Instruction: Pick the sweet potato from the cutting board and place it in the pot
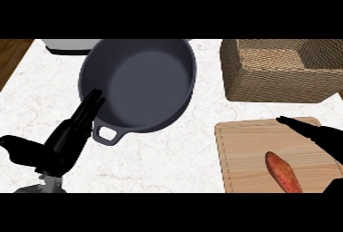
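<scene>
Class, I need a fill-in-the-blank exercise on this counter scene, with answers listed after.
1. The sweet potato lies on the ____.
2. The pot holds ____.
3. The left hand shows at the pot's ____ side.
4. Behind the cutting board stands a woven ____.

Answers: cutting board; nothing; left; basket.

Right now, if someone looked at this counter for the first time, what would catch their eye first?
Probably the big dark pot at the upper middle, empty, its handle pointing toward the left hand, which rests open beside it. Next, the orange sweet potato lying on the wooden cutting board at lower right, with the right hand open above the board just right of it. A woven basket sits at upper right.
</scene>
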You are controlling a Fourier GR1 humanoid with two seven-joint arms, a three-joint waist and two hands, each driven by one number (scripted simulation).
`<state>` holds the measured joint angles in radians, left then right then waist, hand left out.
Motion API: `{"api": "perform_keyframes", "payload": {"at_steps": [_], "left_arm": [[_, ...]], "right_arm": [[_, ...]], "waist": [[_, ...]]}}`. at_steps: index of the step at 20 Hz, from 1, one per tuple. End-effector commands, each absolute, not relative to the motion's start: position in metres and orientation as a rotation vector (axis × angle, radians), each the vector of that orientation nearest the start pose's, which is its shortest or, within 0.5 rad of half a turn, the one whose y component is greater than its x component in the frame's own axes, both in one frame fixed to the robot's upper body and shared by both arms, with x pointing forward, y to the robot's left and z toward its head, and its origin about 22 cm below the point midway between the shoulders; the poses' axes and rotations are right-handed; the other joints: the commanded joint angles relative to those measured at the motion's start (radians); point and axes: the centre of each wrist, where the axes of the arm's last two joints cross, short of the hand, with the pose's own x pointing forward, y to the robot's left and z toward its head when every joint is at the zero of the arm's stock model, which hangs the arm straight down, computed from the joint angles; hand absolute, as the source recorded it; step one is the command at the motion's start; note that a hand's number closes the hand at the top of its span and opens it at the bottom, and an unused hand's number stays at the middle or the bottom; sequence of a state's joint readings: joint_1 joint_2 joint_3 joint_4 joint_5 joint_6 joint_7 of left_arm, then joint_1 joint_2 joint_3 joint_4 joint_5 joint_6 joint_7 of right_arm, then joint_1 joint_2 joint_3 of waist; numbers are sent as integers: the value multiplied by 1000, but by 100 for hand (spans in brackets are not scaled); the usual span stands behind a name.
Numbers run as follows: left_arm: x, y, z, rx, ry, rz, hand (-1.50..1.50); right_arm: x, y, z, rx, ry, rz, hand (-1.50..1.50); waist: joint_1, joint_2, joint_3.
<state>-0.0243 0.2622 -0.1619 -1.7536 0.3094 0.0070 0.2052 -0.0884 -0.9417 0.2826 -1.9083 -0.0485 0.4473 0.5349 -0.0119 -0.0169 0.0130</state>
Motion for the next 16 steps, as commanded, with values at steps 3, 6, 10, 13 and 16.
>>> {"api": "perform_keyframes", "payload": {"at_steps": [3, 6, 10, 13, 16], "left_arm": [[239, 227, 22, -263, -1330, -143, 0], [240, 230, 23, -253, -1334, -141, 0], [221, 230, 29, -262, -1332, -125, 0], [236, 223, 23, -253, -1335, -150, 0], [237, 226, 31, -266, -1324, -157, 0]], "right_arm": [[228, -299, 134, -480, -906, 1277, -150], [219, -286, 121, -553, -884, 1299, -150], [214, -297, 110, -574, -866, 1291, -150], [215, -294, 104, -553, -859, 1303, -150], [207, -298, 98, -544, -845, 1316, -150]], "waist": [[2, 20, -13], [5, 20, -13], [11, 16, -12], [4, 19, -13], [0, 18, -13]]}}
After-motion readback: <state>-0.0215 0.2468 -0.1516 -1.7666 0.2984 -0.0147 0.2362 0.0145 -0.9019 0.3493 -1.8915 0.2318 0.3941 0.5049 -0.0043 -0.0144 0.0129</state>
